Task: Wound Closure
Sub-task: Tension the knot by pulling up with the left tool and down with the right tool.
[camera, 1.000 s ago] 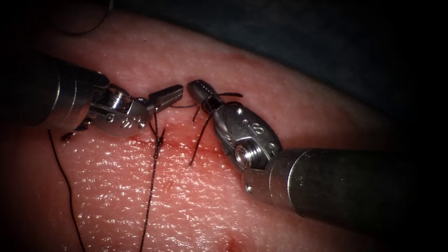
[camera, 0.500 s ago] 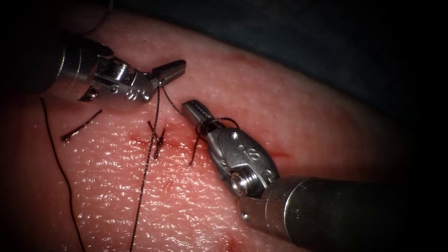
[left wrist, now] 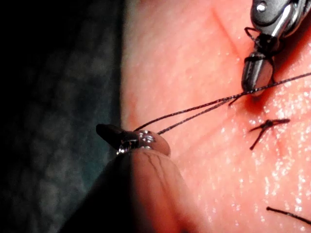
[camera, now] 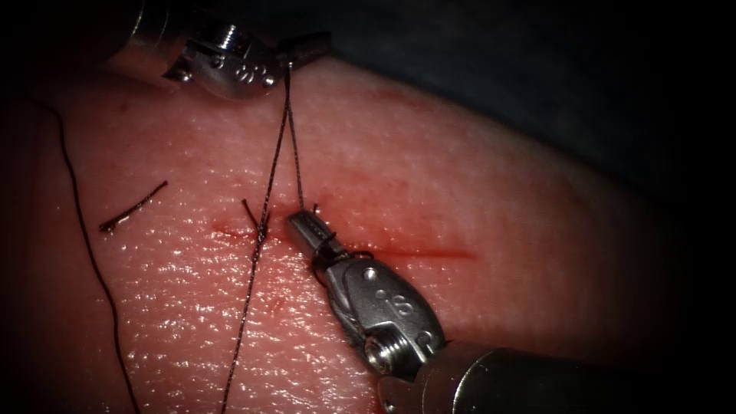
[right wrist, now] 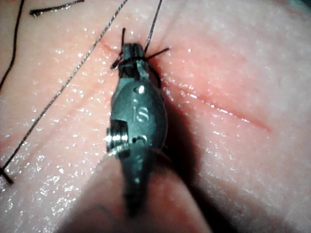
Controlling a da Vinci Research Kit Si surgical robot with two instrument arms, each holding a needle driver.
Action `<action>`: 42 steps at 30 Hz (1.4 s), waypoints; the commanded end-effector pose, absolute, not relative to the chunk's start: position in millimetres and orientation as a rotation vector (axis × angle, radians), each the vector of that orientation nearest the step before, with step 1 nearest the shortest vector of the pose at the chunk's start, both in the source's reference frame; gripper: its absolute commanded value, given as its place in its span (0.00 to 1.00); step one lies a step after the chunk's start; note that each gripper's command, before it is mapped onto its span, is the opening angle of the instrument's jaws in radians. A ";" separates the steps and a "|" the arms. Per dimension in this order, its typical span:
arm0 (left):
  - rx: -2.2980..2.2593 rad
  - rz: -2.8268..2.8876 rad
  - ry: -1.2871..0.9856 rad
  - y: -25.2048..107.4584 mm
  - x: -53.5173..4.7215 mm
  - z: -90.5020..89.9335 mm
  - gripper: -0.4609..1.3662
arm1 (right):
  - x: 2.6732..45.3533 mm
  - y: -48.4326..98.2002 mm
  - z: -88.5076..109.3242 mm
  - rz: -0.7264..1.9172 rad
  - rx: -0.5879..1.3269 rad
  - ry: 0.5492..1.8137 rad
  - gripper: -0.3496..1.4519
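My left tool (camera: 308,46) hangs above the tissue's (camera: 475,176) far edge, jaws shut on the thread (camera: 277,153). From it two taut strands run down to the cut (camera: 414,251). One ends at my right tool (camera: 301,225); the other passes an earlier stitch (camera: 258,224) and runs off toward the near edge. The right tool lies with its tip on the cut, jaws shut on the short strand, with loops of thread wound round them. Only one strand runs between the left tool (left wrist: 114,136) and the right tool (left wrist: 256,73). The loops circle the right tool (right wrist: 133,53).
A cut end of thread (camera: 132,207) lies loose on the tissue left of the earlier stitch. A long slack strand (camera: 86,238) trails down the far left side. Red fluid stains the tissue along the cut, which runs on to the right of the right tool.
The left tool has risen up and away from the cut with the thread, drawing both strands taut. The right tool has dropped down onto the cut with the loops still round it.
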State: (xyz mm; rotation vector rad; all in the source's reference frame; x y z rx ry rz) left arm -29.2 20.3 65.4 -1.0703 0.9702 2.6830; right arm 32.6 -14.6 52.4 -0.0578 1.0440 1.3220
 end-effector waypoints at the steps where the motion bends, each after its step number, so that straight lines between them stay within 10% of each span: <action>1: -1.083 2.662 0.979 21.1 -29.2 65.5 0.06 | 32.6 -14.9 52.5 1.317 -0.058 1.041 0.00; 42: -1.096 2.626 1.113 41.5 -29.9 60.8 0.06 | 31.8 -23.4 48.5 1.290 0.070 1.028 0.00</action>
